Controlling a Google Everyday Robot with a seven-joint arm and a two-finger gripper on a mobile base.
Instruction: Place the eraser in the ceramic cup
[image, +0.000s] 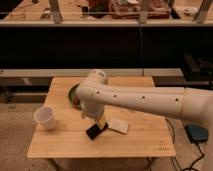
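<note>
The eraser (94, 131), a small black block, lies on the wooden table (60, 145) near its middle front. My gripper (98, 122) hangs at the end of the white arm (140, 100), right above the eraser and at its top edge; I cannot tell whether it touches it. The ceramic cup (45, 118), plain white, stands upright at the table's left side, well apart from the eraser and the gripper.
A green plate (74, 94) sits at the back middle, mostly hidden behind the arm. A flat beige pad (119, 125) lies just right of the eraser. A dark shelf unit stands behind the table. A dark object (196, 133) lies on the floor at the right.
</note>
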